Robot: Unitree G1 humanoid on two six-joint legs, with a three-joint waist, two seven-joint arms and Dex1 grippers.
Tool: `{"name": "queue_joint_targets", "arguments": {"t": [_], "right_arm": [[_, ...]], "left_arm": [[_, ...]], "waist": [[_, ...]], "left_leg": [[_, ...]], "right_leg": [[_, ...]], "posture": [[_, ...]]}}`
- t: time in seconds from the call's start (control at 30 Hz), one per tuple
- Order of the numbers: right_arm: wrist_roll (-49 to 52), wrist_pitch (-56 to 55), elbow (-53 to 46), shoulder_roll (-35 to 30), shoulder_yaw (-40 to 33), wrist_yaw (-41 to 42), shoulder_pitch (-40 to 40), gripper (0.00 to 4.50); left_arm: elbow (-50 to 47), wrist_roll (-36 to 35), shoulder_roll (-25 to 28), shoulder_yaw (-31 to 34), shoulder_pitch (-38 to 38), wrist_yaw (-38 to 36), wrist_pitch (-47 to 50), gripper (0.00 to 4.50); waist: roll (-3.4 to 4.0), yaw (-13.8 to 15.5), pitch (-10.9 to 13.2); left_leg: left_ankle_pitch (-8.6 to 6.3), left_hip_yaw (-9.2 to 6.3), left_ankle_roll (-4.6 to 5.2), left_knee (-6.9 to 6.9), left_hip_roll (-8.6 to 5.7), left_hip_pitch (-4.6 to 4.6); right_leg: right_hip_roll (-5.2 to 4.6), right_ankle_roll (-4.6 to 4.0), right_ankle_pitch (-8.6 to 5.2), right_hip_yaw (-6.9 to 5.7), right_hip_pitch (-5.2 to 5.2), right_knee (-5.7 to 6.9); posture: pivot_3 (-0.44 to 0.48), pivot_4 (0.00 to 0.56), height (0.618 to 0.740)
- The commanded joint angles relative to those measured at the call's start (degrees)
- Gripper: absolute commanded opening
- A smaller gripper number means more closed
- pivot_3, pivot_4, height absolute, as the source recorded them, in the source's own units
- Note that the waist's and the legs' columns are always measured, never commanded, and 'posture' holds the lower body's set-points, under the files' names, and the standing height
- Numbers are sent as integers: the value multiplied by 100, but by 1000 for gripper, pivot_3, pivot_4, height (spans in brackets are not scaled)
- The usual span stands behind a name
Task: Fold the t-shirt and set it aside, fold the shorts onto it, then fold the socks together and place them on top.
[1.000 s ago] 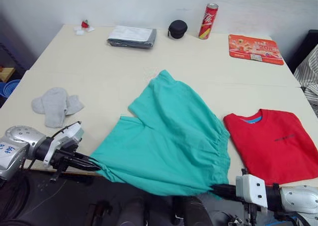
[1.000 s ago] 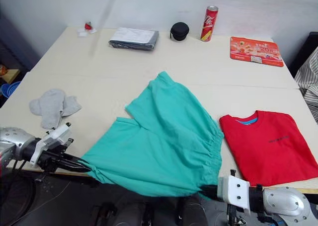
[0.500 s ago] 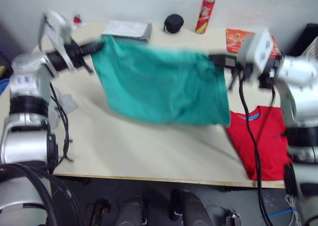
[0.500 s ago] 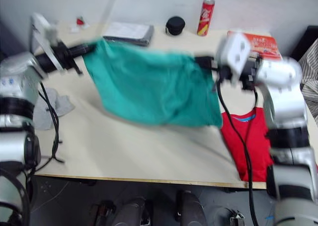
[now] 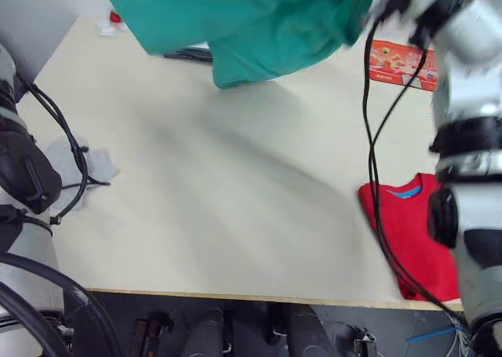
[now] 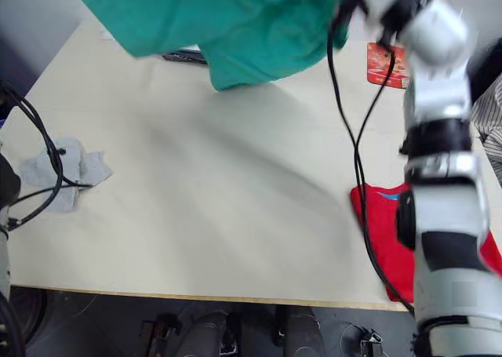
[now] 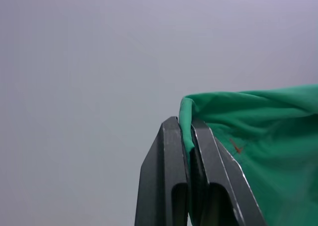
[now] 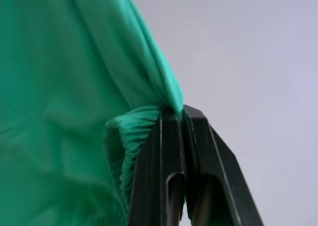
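The teal shorts [image 5: 251, 20] hang high in the air over the far half of the table, stretched between both arms. In the left wrist view my left gripper [image 7: 189, 131] is shut on an edge of the shorts [image 7: 258, 136]. In the right wrist view my right gripper [image 8: 181, 117] is shut on the gathered waistband of the shorts [image 8: 64, 112]. The red t-shirt [image 5: 408, 231] lies folded at the table's right front, partly behind my right arm. The grey socks [image 6: 59, 173] lie at the table's left edge.
A red-orange mat [image 5: 396, 60] lies at the far right of the table [image 5: 235, 208]. A flat grey packet [image 5: 188, 55] peeks out under the hanging shorts at the back. Black cables hang from both arms over the table.
Both arms have swung the shorts up from the table's front edge to high above the far side. The t-shirt and socks have stayed put.
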Motion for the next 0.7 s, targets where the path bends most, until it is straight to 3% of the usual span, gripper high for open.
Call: {"name": "queue_joint_targets", "arguments": {"t": [0.03,0.07,0.17,0.27,0.4,0.53,0.7], "right_arm": [[789,973,-2253,-192,-114,409,2264,0],[925,1110,-2904,-262,-4,589,3112,0],[1205,1622,-4407,-478,110,873,5130,0],[1172,1624,-5151,-814,72,1264,6577,0],[1400,1767,-5645,-1125,-244,1454,7775,0],[1611,1923,-5917,-1351,-520,1676,8456,0],[1813,2086,-6130,-1500,-842,1882,9072,0]], "left_arm": [[-815,-205,448,8,959,-1420,930,59],[-1311,-246,582,-98,1578,-1818,1388,59],[-2779,-412,876,-89,3197,-2122,2287,59],[-4326,-648,1126,167,5100,-2179,3144,59],[-5966,-935,1232,440,7077,-1998,3919,59],[-6652,-995,1386,360,7968,-2094,4126,59],[-7015,-922,1554,143,8463,-2272,4023,59]], "waist": [[4,45,2],[8,74,4],[53,140,31],[50,145,37],[51,165,45],[52,276,50],[64,321,43]], "left_leg": [[4,-7,10,8,6,-6],[4,-17,11,6,10,-9],[2,-23,14,6,12,-18],[2,-28,22,28,13,-29],[20,-15,36,32,27,88],[9,-22,-10,3,23,268],[12,-20,-47,-10,24,285]], "right_leg": [[4,0,0,1,13,-9],[6,3,1,1,25,-11],[11,8,-1,17,28,-20],[12,10,-3,62,41,-44],[5,48,-25,97,270,-263],[-21,54,-22,135,418,-292],[-16,7,-54,217,386,-221]], "posture": [[0,150,740],[0,150,740],[0,150,740],[0,150,740],[0,150,740],[0,150,740],[0,150,740]]}}
